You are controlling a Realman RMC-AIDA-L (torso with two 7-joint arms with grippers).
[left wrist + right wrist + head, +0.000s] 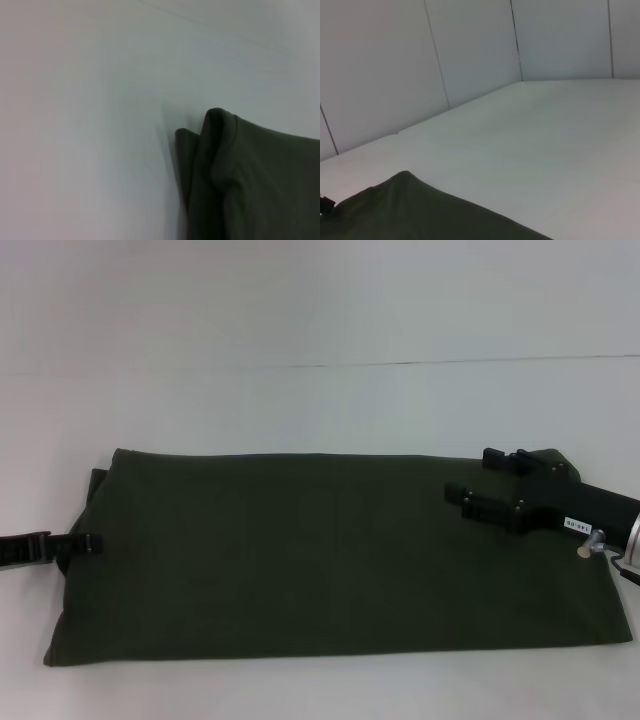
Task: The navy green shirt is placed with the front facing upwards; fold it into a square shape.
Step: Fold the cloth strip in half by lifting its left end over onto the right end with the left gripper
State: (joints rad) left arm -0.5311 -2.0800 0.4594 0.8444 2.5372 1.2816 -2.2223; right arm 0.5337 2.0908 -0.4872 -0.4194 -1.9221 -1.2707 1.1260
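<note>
Both end effectors sit at shirt (pixel 330 555) ends: right end effector (pixel 485 483) wide, left end effector (pixel 80 545) probably pinching hem; slip would unfold layers.

The navy green shirt (pixel 320 560) lay flat on the white surface (pixel 320 400) as a long, dark olive band stretched from left to right, plain side up with no lettering showing. Its long edges ran nearly straight, and the cloth looked smooth with only faint creases. At the left end, doubled layers of fabric (pixel 210 165) stood up in a soft rounded fold
</note>
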